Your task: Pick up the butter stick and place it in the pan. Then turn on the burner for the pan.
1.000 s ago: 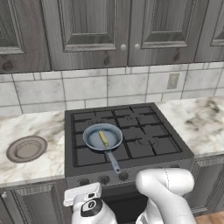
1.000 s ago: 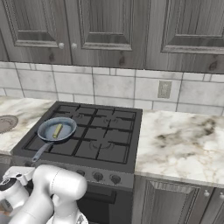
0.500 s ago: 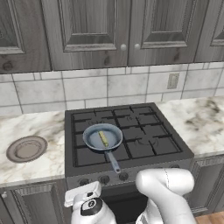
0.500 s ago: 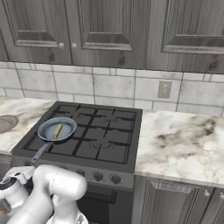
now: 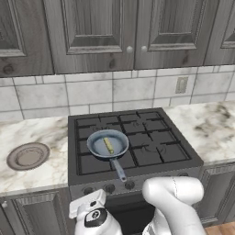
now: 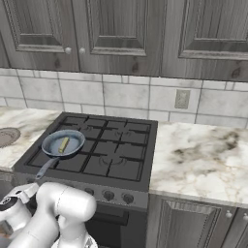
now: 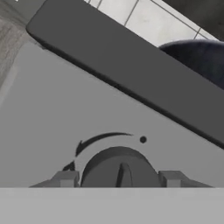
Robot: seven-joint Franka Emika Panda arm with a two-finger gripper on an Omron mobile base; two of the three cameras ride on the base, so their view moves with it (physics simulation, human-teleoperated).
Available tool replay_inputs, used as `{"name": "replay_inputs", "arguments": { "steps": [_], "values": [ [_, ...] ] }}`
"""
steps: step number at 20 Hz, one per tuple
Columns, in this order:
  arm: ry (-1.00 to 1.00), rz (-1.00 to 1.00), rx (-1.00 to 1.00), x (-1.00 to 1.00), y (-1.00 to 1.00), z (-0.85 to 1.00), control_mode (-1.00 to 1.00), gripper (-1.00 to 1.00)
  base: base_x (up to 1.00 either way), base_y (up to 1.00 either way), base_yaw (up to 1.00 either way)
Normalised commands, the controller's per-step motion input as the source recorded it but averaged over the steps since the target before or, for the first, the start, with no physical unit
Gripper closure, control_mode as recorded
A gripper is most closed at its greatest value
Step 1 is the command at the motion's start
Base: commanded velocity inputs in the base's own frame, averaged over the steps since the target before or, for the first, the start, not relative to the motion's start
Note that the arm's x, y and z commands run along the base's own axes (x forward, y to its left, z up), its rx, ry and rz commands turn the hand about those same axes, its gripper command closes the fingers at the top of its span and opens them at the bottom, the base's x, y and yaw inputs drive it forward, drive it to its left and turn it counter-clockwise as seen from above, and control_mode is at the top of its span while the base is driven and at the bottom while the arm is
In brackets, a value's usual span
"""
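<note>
While arm hangs low before stove (image 5: 137, 160), butter stick (image 5: 108, 145) lies inside pan (image 5: 102, 140) on front left burner, pan handle (image 5: 120, 170) pointing toward front panel. Gripper (image 7: 119, 177) at stove front: fingertips (image 7: 65, 178) spread, one each side of dark round knob (image 7: 119, 168), close to it; contact unclear. Brown plate (image 5: 28, 155) on left counter (image 5: 34, 176), well apart.
</note>
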Motion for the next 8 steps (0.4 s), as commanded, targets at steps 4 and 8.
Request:
{"name": "replay_inputs", "arguments": {
  "steps": [4,8],
  "values": [
    [0.01,0.01,-0.16,0.10,-0.05,-0.02,-1.00,1.00,0.00,0.00,0.00],
    [0.02,0.01,-0.17,0.09,-0.05,-0.01,-1.00,1.00,0.00,0.00,0.00]
  ]
}}
